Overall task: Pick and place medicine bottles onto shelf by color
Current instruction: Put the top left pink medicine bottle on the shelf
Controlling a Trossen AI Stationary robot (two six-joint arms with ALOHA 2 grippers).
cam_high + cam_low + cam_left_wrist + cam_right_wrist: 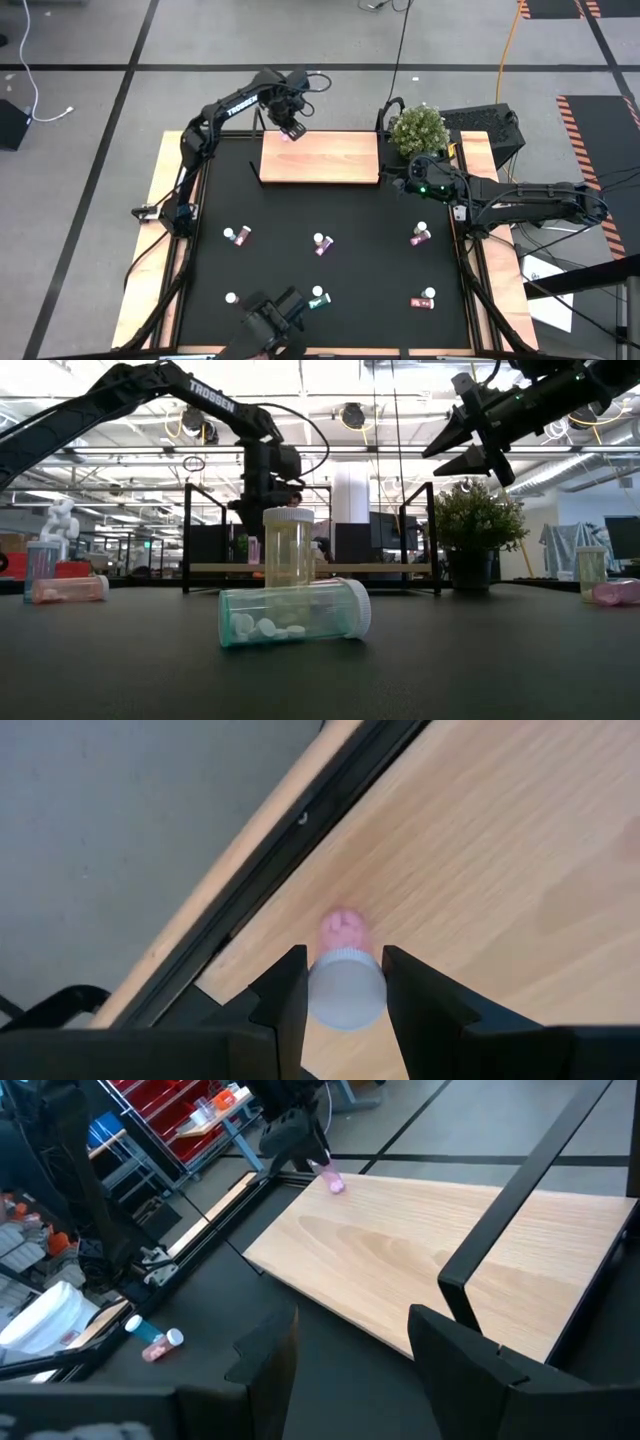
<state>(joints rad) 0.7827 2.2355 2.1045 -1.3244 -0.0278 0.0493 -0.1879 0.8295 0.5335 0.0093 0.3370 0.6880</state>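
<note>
on my left i have the left gripper (292, 130) reaching over the far left corner of the shelf (320, 158), its fingers (285, 995) clamped on a pink bottle (345, 982) with a white cap; from the left wrist view the bottle sits upright between the two pads, just above the light wood near the shelf's black edge bracket. the right wrist view shows the same pink bottle (331, 1178) at that far corner under the other arm.

moving across the black table (340, 215), a pink bottle (238, 236) lies left of centre, another (321, 244) lies near the middle, and a green bottle (318, 297) lies toward the near edge; in the low view that green bottle (293, 611) is on its side with white pills inside, and a pale yellow bottle (288, 547) stands upright behind it.

further right, a magenta bottle (420, 234) and a pink one (425, 298) lie on the table. the right gripper (400, 183) hovers just off the shelf's right end, beside a potted plant (417, 128), fingers (265, 1350) apart and holding nothing.
</note>
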